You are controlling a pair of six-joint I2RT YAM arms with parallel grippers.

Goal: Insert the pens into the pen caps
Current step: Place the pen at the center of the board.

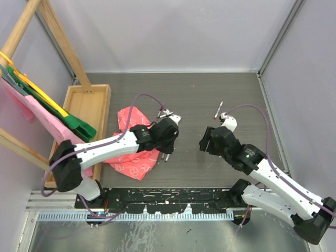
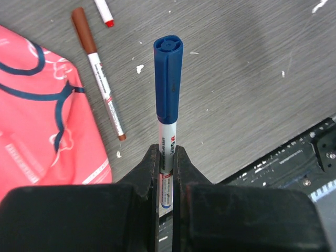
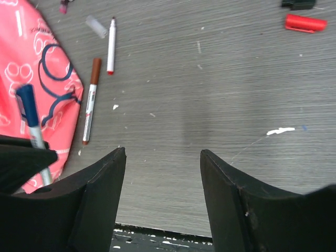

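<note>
From above, the left pincer (image 1: 167, 156) hangs over the dark table (image 1: 210, 94), at the right edge of a crumpled pink cloth (image 1: 128, 160). What it holds is too small to make out here. The right pincer (image 1: 202, 142) sits near the middle of the table, well apart from the left one. A thin pen (image 1: 219, 109) lies just beyond the right arm. A wooden tray (image 1: 89, 107) rests at the left side.

In the left wrist view, the left pincer (image 2: 168, 170) is clenched on the white barrel of a blue-capped pen (image 2: 168, 73), which sticks straight out between the jaws above the table (image 2: 252, 79). A brown-capped pen (image 2: 100, 79) lies just beside the pink cloth (image 2: 37, 121). The red tip of a bare pen (image 2: 104, 12) shows at the top edge.

In the right wrist view, the right pincer (image 3: 163, 155) is released, its jaws wide apart with only table (image 3: 210, 94) between them. The blue-capped pen (image 3: 29, 113) stands at the left over the pink cloth (image 3: 31, 58). The brown-capped pen (image 3: 91, 100) and the bare pen (image 3: 111, 46) lie side by side. A red cap (image 3: 305, 23) and a dark cap (image 3: 297, 4) lie far right.
</note>
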